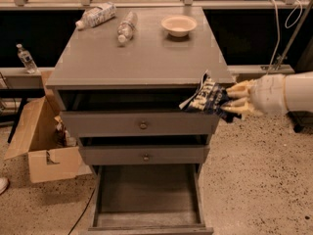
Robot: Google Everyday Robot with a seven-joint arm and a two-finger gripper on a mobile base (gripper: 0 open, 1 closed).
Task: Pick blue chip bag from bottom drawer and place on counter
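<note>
My gripper (234, 102) comes in from the right, level with the counter's front edge, and is shut on the blue chip bag (205, 100). The dark navy bag with white lettering hangs in the air in front of the top drawer's right end, just below the counter (137, 58) edge. The bottom drawer (146, 192) is pulled far out below, and its flat grey floor shows nothing on it.
Two clear plastic bottles (95, 15) (126, 27) lie at the counter's back left, and a white bowl (179, 25) sits at the back right. The top drawer (139, 124) and middle drawer (144, 155) are slightly open. An open cardboard box (41, 141) stands on the floor to the left.
</note>
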